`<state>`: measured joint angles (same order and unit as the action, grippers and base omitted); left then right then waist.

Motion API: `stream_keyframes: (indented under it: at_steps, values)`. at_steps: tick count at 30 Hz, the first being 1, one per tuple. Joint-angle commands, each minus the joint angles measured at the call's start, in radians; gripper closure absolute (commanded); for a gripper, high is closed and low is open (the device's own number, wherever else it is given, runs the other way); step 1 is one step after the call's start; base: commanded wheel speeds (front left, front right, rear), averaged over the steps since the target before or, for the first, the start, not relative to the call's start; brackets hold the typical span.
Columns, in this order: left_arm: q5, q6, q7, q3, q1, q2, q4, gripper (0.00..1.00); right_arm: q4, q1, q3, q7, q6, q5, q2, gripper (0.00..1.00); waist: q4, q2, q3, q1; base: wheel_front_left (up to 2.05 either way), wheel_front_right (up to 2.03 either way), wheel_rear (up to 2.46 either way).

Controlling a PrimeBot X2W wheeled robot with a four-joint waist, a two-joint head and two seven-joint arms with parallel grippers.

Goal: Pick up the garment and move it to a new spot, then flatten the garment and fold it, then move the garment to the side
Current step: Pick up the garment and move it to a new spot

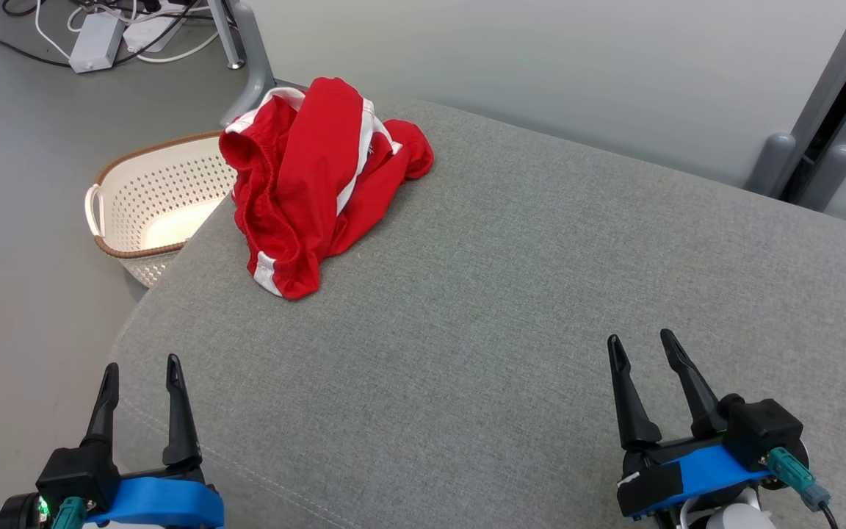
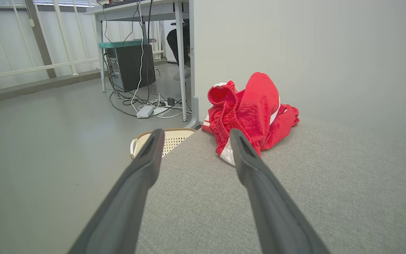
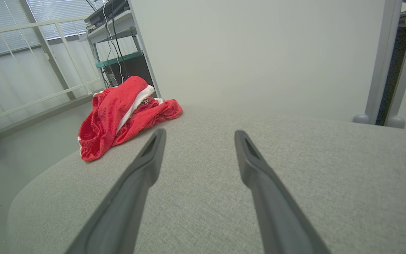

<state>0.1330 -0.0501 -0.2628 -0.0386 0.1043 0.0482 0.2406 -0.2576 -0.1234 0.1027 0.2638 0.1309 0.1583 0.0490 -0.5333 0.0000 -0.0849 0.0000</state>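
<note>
The red garment (image 1: 305,184), trimmed with white stripes, lies crumpled in a heap at the far left corner of the padded grey tabletop (image 1: 511,294), close to its rounded edge. From the head view we see its full outline, with one striped hem pointing toward us. In the left wrist view we make out the gathered elastic waistband, which faces that camera. From the right wrist view we see the heap side-on, with a white stripe running down its crest.

Just beside that corner, down on the floor (image 1: 19,294), stands a cream perforated basket (image 1: 144,198) with a brown rim. In the head view we look into it, while the left wrist view catches little more than its rim past the tabletop's edge.

The left end effector (image 1: 142,365) hovers at the near left edge of the tabletop, fingers spread and gripping nothing, well apart from the garment. The right end effector (image 1: 642,338) hovers over the near right part, fingers likewise spread and empty, farther from the heap.

Beyond the garment, the left wrist view gives us a desk (image 2: 136,10) with a dark computer tower (image 2: 130,67) beneath it and cables around a power strip (image 2: 145,112) on the floor. In the right wrist view we see a white railing (image 3: 30,31).
</note>
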Motion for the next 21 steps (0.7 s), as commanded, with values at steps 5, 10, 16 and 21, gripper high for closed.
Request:
stream_keyframes:
  at_steps: [5,10,16,21]
  values:
    - [0.004,0.004,-0.003,0.001,0.006,0.004,0.009,0.0,0.0,0.001,0.001,0.001,0.0,0.001,0.002,0.0,0.012,0.0,0.003,0.0,0.0,0.0,0.0]
    - [-0.001,0.013,-0.003,-0.013,0.057,0.004,0.016,0.0,0.007,-0.009,-0.006,0.001,0.0,-0.02,0.004,0.0,0.05,0.0,-0.018,0.0,0.0,0.0,0.0]
    - [-0.011,0.039,-0.003,-0.059,0.205,0.032,0.048,0.0,0.025,-0.037,-0.007,0.001,0.0,-0.041,0.029,0.0,0.121,0.0,-0.081,0.0,0.0,0.0,0.0]
    - [-0.009,0.057,-0.003,-0.109,0.373,0.086,0.104,0.0,0.059,-0.073,-0.012,0.001,0.0,-0.06,0.059,0.0,0.203,0.0,-0.164,0.0,0.0,0.0,0.0]
